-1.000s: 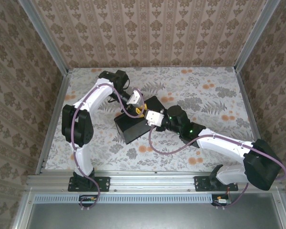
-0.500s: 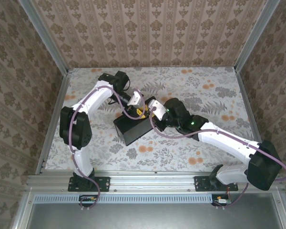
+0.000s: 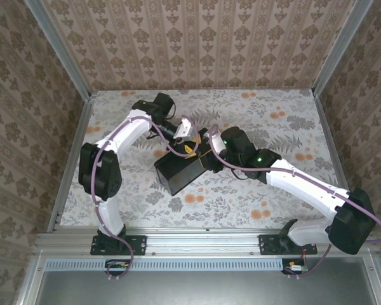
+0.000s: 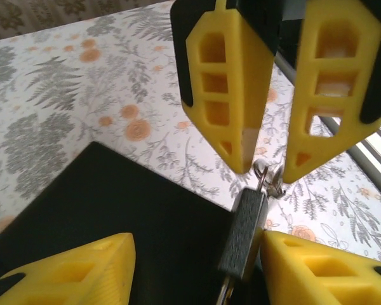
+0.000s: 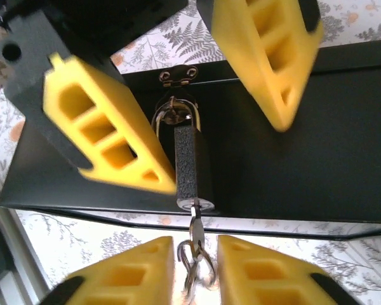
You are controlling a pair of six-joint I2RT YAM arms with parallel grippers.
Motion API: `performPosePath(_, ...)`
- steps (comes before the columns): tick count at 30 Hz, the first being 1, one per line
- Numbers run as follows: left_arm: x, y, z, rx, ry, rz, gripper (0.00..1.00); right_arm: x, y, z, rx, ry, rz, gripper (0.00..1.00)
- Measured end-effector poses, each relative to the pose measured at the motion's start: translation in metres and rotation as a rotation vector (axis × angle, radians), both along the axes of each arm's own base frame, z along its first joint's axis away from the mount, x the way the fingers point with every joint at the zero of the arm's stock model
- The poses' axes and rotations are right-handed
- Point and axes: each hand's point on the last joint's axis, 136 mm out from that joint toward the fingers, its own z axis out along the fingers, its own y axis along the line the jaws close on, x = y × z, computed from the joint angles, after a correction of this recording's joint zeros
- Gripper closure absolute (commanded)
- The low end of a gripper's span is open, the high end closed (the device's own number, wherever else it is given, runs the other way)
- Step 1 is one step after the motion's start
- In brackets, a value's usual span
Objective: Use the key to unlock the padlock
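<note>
Padlock point(image 5: 189, 166) looks stiff, slick: pinch its body; your left end effector point(image 4: 195, 238), right end effector point(image 5: 195, 240) both apart.

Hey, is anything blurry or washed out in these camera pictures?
Right wrist: the upper right finger is motion-blurred, the padlock is sharp, and there is bright glare behind the key. Left wrist: the near fingers look soft, with washout at the right edge. Top external: evenly lit and sharp.
</note>
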Motion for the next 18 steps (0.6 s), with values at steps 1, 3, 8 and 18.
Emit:
performPosePath(1, 0.003, 0.002, 0.004, -0.007, -0.01, 0.013, 0.44, 0.001, -0.002, 0.001, 0.002, 0.001, -0.007, 0.68)
performPosePath(3, 0.01, 0.007, 0.015, -0.023, -0.034, 0.044, 0.44, 0.001, -0.007, 0.006, 0.011, -0.005, -0.019, 0.67)
performPosePath(8, 0.021, 0.023, 0.042, -0.073, -0.079, 0.133, 0.44, 0.004, -0.016, 0.024, 0.041, -0.045, -0.034, 0.57)
performPosePath(18, 0.06, 0.048, 0.032, -0.079, 0.03, 0.606, 0.44, 0.03, 0.018, 0.04, 0.047, -0.045, 0.054, 0.48)
